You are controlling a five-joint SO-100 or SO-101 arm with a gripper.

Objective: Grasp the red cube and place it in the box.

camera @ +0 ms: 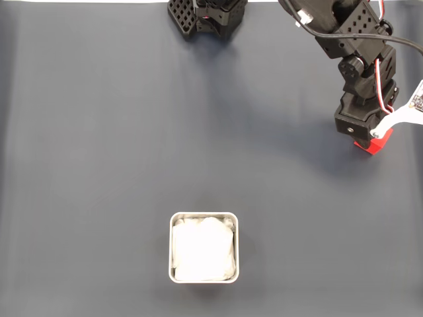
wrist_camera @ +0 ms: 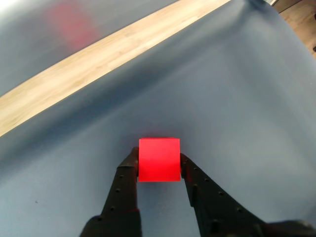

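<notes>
- The box (camera: 203, 247), a square silver tin with rounded corners, sits on the dark grey cover of the bench (camera: 99, 165), low and near the middle of the fixed view.
- Inside the box lies crumpled white paper that fills nearly the whole of it, reaching close to the rim on every side.
- The red cube (wrist_camera: 159, 159) is at the far right of the fixed view, well apart from the box and higher in the picture; there only a red corner (camera: 377, 144) peeks out beneath the black arm.
- In the wrist view the pincer (wrist_camera: 159, 165) is clenched on the red cube: one black finger (wrist_camera: 129, 168) presses its left face and the other its right face, and no gap shows on either side.
- The fingers stand apart by just the cube's width, and the cube sits at their tips.
- Whether the cube rests on the cover or hangs just above it cannot be told.
- Beyond the cover's edge in the wrist view runs a strip of pale wood (wrist_camera: 98, 59).
</notes>
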